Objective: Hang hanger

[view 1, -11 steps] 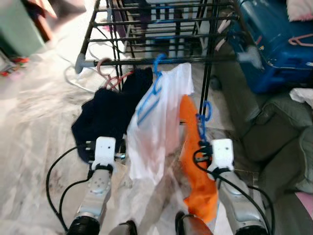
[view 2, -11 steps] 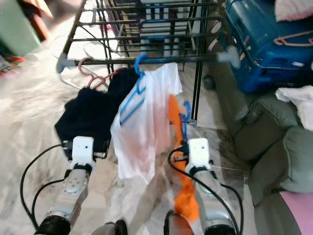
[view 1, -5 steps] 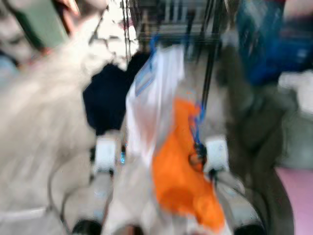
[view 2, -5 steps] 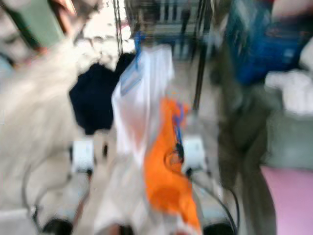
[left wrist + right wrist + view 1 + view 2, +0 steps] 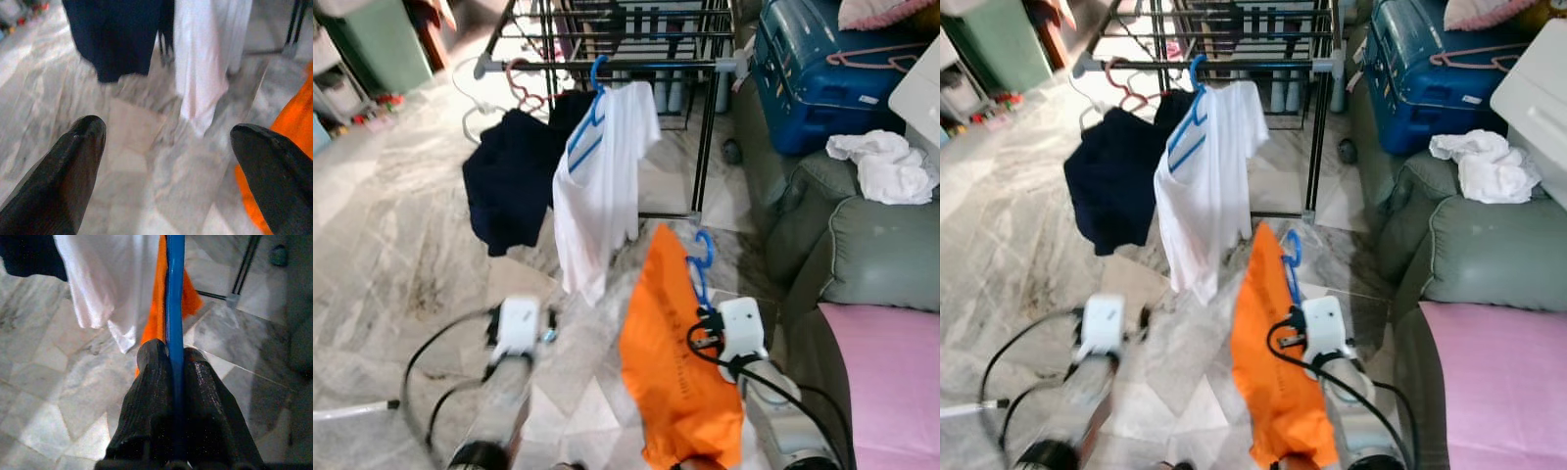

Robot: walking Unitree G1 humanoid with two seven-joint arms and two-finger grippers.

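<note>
Right claw (image 5: 174, 357) clamped on blue hanger (image 5: 174, 293) bearing orange garment (image 5: 677, 362)

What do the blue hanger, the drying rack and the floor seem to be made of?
Blue hanger: likely plastic, smooth with an even glossy colour.
Rack: probably painted metal, thin dark tubes with grey end caps.
Floor: polished marble or marble-look tile, grey veining and visible joints.

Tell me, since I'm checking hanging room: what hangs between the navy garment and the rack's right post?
A white shirt on a blue hanger, seen in both eye views.
</note>
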